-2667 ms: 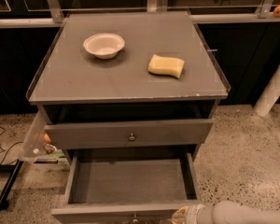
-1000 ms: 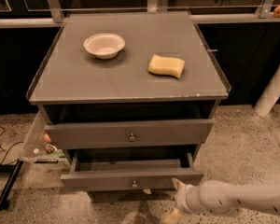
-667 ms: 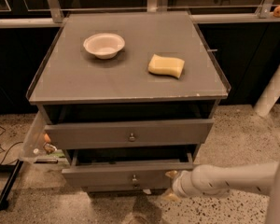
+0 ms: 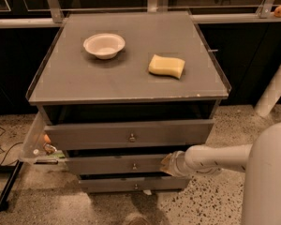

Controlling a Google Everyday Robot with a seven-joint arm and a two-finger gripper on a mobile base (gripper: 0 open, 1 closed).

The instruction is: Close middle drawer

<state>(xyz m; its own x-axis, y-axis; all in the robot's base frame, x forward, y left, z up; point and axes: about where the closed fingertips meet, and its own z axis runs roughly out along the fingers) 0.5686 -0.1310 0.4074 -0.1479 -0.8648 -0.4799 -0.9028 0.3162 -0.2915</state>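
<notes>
under the top drawer (image 4: 84,136), camera view: middle drawer (image 4: 107,164) looks almost shut; gripper (image 4: 167,164) at its front's right end, grip state can't tell; likely rigid, light, free-sliding; push flat front near knob (image 4: 134,166), no grasp needed

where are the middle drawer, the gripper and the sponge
middle drawer (image 4: 107,165), camera view, front panel
gripper (image 4: 167,164), camera view, tip at the drawer front's right end
sponge (image 4: 166,66), camera view, top face

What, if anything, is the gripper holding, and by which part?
Nothing visibly held: the gripper sits against the right end of the middle drawer front.
</notes>
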